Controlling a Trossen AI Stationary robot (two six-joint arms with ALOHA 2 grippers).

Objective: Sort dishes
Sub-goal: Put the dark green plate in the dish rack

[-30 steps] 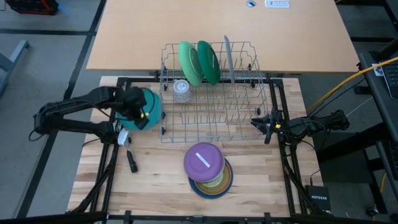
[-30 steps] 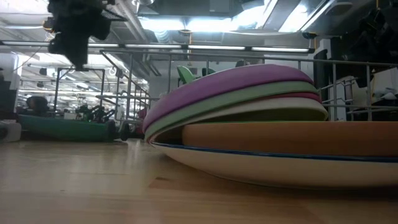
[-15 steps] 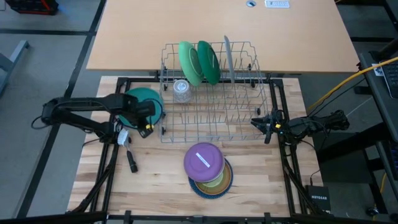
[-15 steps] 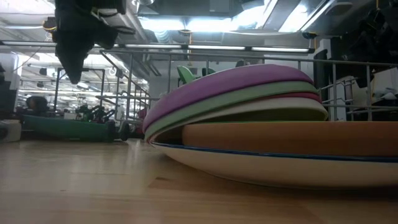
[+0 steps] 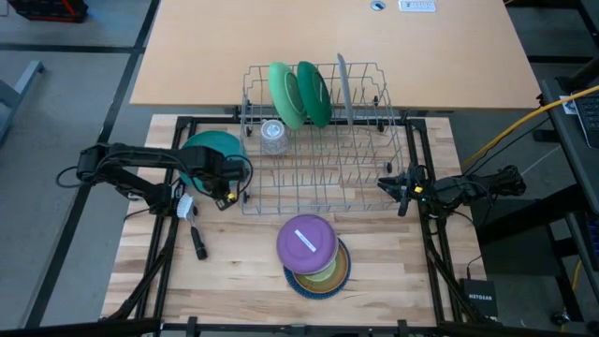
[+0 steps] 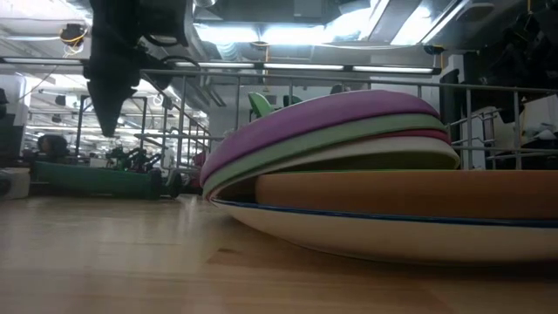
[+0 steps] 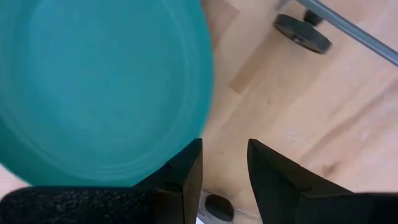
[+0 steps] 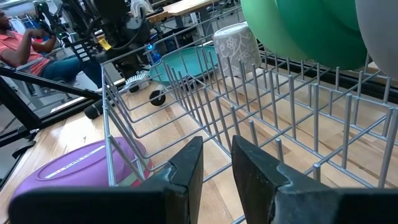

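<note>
A teal plate [image 5: 208, 148] lies flat on the wooden table [image 5: 234, 271], left of the wire dish rack [image 5: 318, 178]. My left gripper [image 5: 226, 187] hangs just past the plate's near right rim [image 7: 186, 134], pointing down, open, with bare table between its fingers; the low view shows it [image 6: 108, 126] above the table. Two green plates [image 5: 301, 94] and a grey one [image 5: 343, 89] stand upright in the rack's far end. A stack of dishes [image 5: 314, 255], purple on top, sits near the front. My right gripper [image 5: 387, 183] waits at the rack's right side, open, with nothing in it.
A clear cup [image 5: 272, 136] stands midway along the rack's left side. A dish brush with a black handle [image 5: 198, 243] and a white head lies left of the stack. The rack's black foot [image 7: 302, 32] is close to my left gripper. A person [image 8: 25, 43] sits beyond the table.
My left gripper has sunk by the teal plate, tipping to point more steeply down. Its fingers keep the same gap. The plate lies where it was.
</note>
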